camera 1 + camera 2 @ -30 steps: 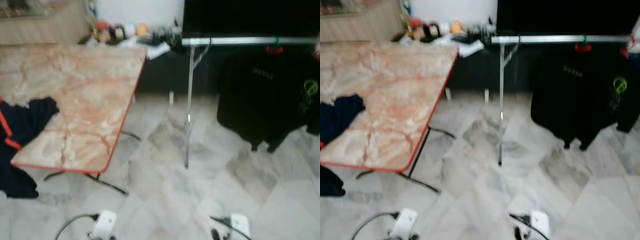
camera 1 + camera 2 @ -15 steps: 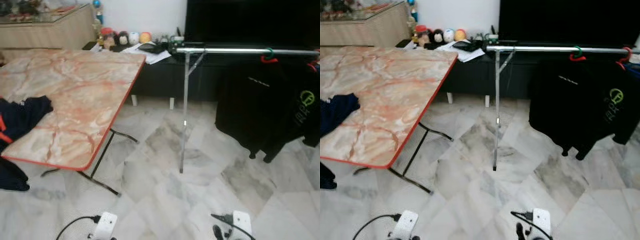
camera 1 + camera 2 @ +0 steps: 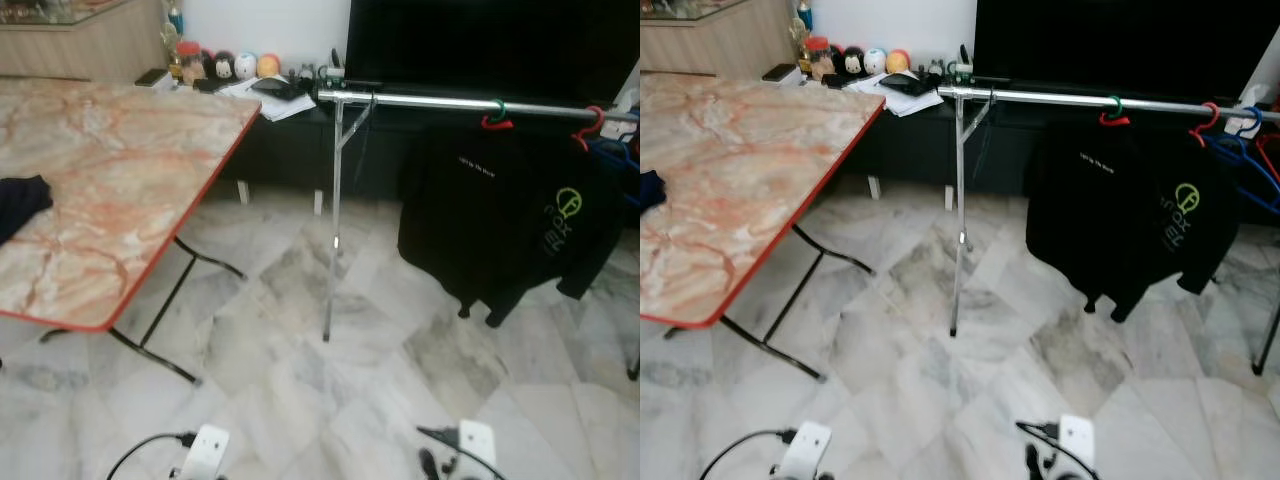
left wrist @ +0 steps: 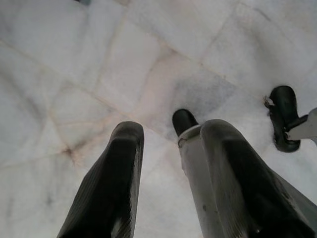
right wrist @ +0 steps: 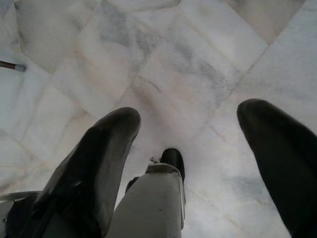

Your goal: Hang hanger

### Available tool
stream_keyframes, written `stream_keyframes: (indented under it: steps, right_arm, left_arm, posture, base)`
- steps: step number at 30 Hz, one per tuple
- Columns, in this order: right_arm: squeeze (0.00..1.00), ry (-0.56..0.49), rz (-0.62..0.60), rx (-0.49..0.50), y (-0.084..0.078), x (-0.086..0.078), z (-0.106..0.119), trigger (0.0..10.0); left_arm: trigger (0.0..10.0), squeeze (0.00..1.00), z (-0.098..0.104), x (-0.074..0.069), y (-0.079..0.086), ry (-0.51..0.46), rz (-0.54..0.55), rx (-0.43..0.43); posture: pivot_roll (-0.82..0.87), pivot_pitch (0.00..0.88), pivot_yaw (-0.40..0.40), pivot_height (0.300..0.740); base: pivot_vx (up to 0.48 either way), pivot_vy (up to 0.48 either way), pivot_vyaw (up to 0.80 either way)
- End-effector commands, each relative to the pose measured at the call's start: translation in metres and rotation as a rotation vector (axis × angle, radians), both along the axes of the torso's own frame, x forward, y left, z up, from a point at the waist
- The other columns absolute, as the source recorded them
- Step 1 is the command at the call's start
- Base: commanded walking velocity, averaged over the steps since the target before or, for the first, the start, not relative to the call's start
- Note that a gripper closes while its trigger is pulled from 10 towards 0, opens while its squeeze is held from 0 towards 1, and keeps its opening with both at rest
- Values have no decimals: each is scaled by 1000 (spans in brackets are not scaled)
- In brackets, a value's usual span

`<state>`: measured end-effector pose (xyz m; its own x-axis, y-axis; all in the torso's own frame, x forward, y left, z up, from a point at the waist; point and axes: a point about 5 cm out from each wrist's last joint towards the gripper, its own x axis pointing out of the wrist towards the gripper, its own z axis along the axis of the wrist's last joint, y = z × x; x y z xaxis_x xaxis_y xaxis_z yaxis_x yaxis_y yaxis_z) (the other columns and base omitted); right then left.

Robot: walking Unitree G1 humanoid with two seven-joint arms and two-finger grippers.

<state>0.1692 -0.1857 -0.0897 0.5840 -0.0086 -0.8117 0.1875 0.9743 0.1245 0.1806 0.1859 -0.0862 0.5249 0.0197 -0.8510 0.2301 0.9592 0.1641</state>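
both arms hanging idle | left gripper point(image 4: 168, 183) and right gripper point(image 5: 198, 173) spread, gripping nothing | risk: reaching rail point(image 3: 1090, 100) with no hanger

Marble-top folding table point(image 3: 120, 190), dark cloth point(image 3: 20, 200) on it, marble floor point(image 3: 330, 400)

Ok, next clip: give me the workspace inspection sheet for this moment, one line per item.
Surface: marble-pattern folding table with a red edge, on the robot's left.
Job's things: silver clothes rail ahead; red hanger carrying a black shirt; more red and blue hangers at the rail's right end.
Clutter: dark garment on the table; small toys and papers on the low black cabinet behind.
Grippers: left gripper and right gripper both open, empty, pointing at the floor.
Cables: black cables at the robot's wrists.
Surroundings: pale marble tile floor; large dark screen.
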Motion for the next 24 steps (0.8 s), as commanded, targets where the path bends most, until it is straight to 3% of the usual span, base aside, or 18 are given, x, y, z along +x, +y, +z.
stream_keyframes:
  steps: [1,10,19,24]
  right_arm:
    - [0,8,-11,-11,-6,-3,-1,10000]
    - [0,16,-18,-14,-8,-5,-1,10000]
    - [0,4,-34,-17,-11,-3,0,10000]
    - [0,10,-26,-13,-11,-3,0,10000]
  left_arm:
    - [10000,0,-1,-2,0,10,-10,5]
    - [10000,0,-2,-4,0,13,-14,7]
    - [10000,0,-2,-3,-2,11,9,-16]
    - [10000,0,-2,-3,-3,9,29,-32]
  posture:
    - [-74,0,-5,740]
    - [-76,0,-1,740]
    - [-75,0,-7,740]
    - [-73,0,-12,740]
  base:
    - [0,-281,0]
    - [0,-291,0]
    - [0,0,0]
    - [0,0,-668]
